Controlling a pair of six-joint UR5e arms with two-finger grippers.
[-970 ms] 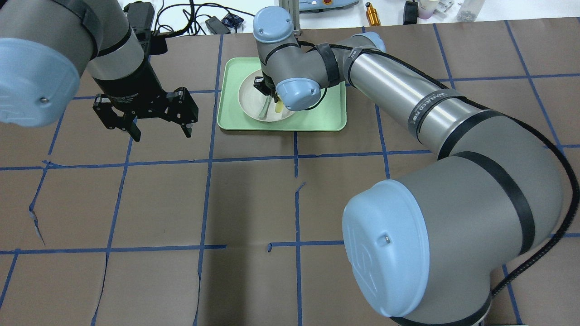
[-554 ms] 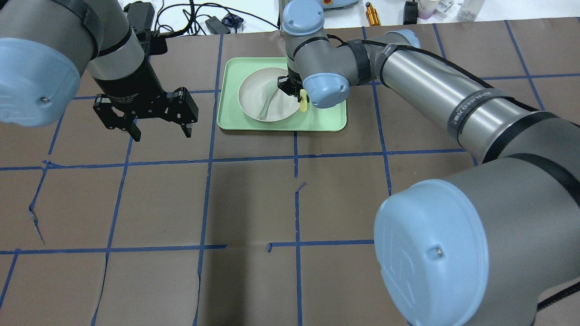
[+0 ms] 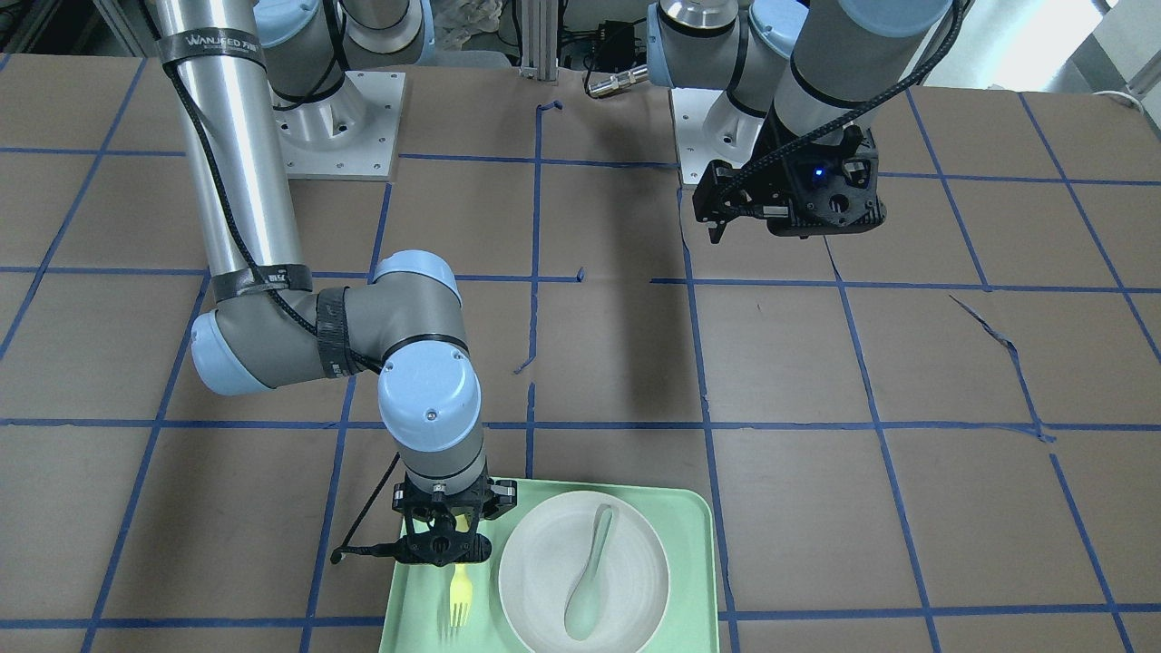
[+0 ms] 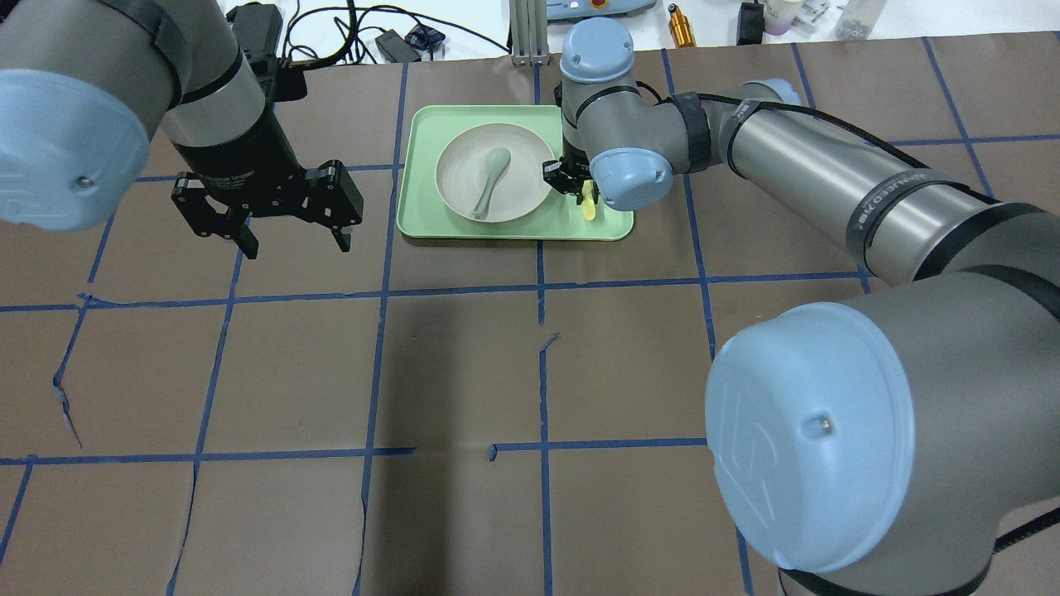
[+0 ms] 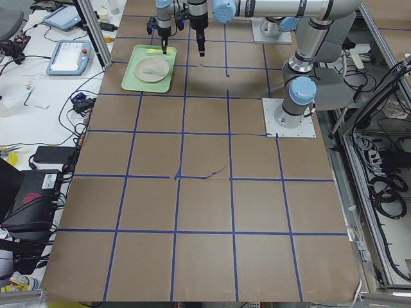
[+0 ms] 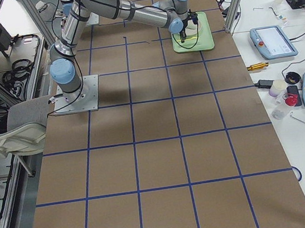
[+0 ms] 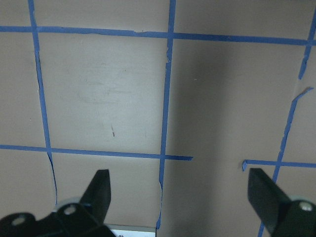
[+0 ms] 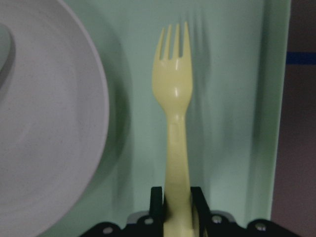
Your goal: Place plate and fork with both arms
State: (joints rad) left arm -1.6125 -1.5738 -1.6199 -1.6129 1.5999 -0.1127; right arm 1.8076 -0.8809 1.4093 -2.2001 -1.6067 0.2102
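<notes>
The white plate [image 4: 526, 170] sits in the left part of the mint-green tray [image 4: 513, 228] and also shows in the front-facing view [image 3: 544, 580]. My right gripper [image 4: 580, 186] is shut on the handle of the yellow fork [image 4: 589, 207]. It holds the fork just over the tray's bare strip beside the plate, tines pointing away from the gripper [image 8: 177, 195]. The fork [image 8: 174, 98] shows clearly in the right wrist view and in the front-facing view [image 3: 461, 599]. My left gripper [image 4: 296, 246] is open and empty, hovering over the brown table left of the tray.
A pale grey-green spoon [image 4: 489, 178] lies in the plate. Cables, a gold cylinder [image 4: 681, 25] and an aluminium post [image 4: 523, 33] stand along the table's far edge. Blue tape lines cross the brown table.
My right gripper has carried the fork from above the plate to the right, over the tray's bare strip beside the plate. The left arm has not moved.
</notes>
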